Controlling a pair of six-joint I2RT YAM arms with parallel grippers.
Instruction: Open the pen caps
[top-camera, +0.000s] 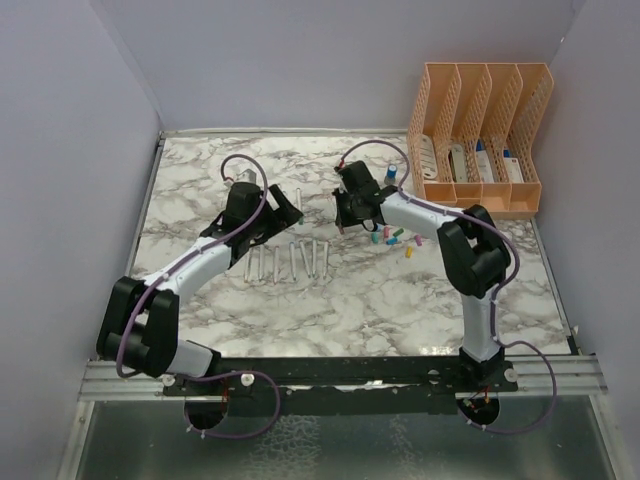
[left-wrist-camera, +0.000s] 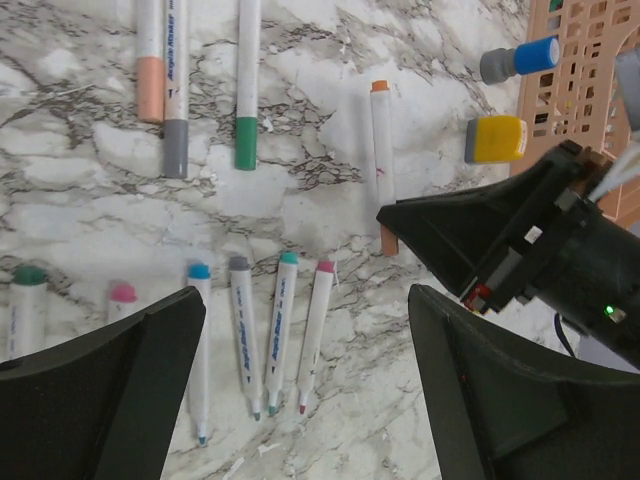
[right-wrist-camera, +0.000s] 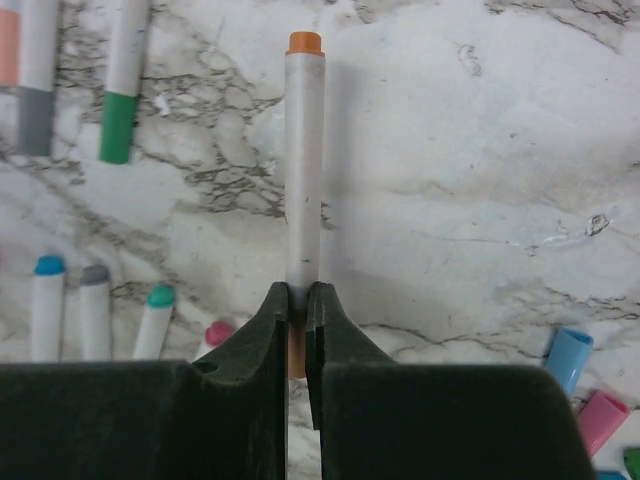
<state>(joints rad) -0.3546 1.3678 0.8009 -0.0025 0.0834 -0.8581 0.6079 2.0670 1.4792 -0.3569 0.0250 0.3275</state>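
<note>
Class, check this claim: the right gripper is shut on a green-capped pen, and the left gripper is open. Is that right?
No. The right gripper is shut on the orange-ended pen, not a green-capped one, as the right wrist view shows. The left gripper is open, as stated.

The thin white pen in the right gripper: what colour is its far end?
Orange; the thin white pen shows best in the right wrist view.

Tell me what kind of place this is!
Probably a robot testing booth, not a home. A left arm and right arm are bolted to a rail, plain walls box in the marble-patterned table, and pens lie in a row.
</note>
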